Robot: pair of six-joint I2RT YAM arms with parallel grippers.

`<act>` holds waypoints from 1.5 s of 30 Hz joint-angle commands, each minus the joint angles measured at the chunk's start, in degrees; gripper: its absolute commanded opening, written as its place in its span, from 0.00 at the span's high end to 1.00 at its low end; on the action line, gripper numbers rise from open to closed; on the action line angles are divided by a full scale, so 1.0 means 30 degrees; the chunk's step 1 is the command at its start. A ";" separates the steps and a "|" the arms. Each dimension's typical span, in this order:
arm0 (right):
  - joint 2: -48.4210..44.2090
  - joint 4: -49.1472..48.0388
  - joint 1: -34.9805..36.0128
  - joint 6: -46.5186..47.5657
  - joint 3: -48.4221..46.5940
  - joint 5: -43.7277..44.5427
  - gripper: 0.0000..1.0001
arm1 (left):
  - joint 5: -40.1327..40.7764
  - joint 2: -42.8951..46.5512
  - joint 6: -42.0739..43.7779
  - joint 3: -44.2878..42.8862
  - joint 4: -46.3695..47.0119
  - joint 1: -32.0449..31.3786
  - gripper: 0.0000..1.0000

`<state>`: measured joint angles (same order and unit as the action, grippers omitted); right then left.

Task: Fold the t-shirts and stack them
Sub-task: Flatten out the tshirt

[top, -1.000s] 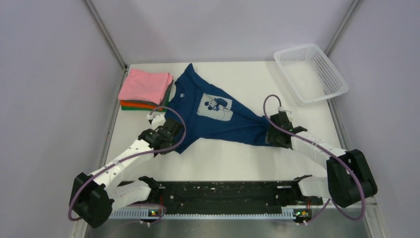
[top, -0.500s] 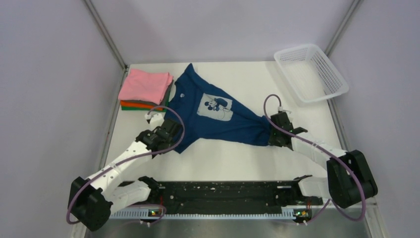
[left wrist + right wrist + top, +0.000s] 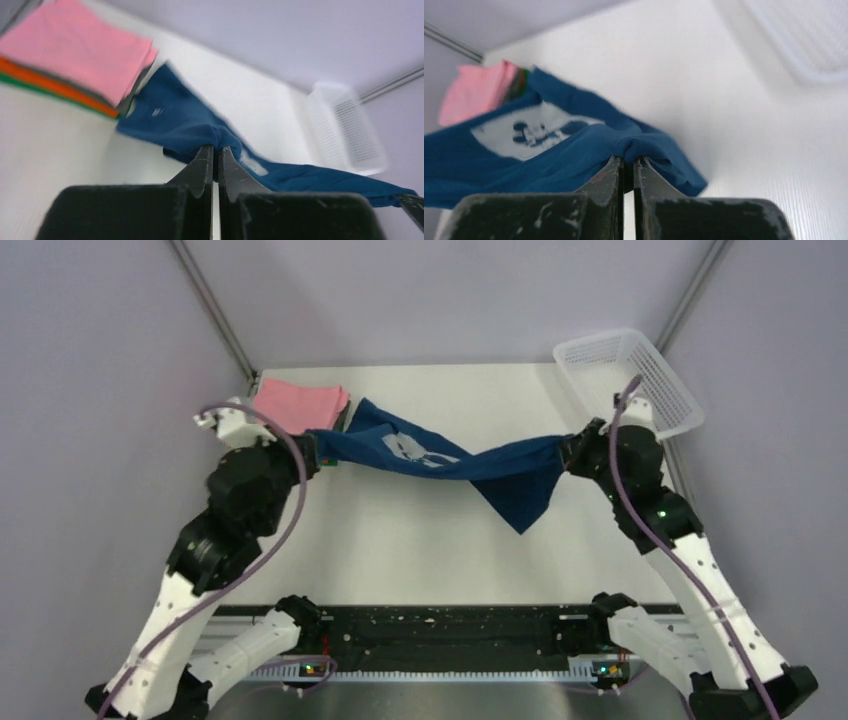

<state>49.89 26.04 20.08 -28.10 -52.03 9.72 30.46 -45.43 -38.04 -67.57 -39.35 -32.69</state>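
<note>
Both arms have swung up, so the navy t-shirt [image 3: 510, 475] hangs stretched between them over the tabletop's [image 3: 430, 550] far half. Left end effector [image 3: 216, 150] and right end effector [image 3: 628, 161] each pinch it tight. It looks like the spreading-out step. Next it likely needs laying flat.

Both arms upright, wrists high and wide apart, left end effector [image 3: 318, 450] and right end effector [image 3: 570, 452] each pinched shut on the navy t-shirt [image 3: 515, 485]

Pale lilac walls [image 3: 90, 390] enclose white table [image 3: 430, 555]; metal corner posts [image 3: 212, 308]; soft even light.
</note>
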 commanded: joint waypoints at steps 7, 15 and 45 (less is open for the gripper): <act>-0.3449 0.1574 -0.0029 0.1267 -0.8669 -0.0520 1.00 | -0.4024 0.1023 0.5642 -0.9931 0.3406 0.0058 1.00; -0.4045 0.3257 -0.0015 0.2203 -1.4193 -0.2023 1.00 | -0.9051 -0.1186 0.6493 -1.7596 0.2221 0.0102 1.00; 0.8095 -0.8429 -0.3680 -0.0314 0.2209 0.0635 0.91 | -0.5750 -1.9033 0.7298 -0.5870 0.9188 0.5379 0.95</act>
<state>65.30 15.53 15.53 -24.38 -47.24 22.61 22.35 -88.38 -13.63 -79.46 -15.07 -19.62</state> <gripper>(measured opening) 0.063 0.026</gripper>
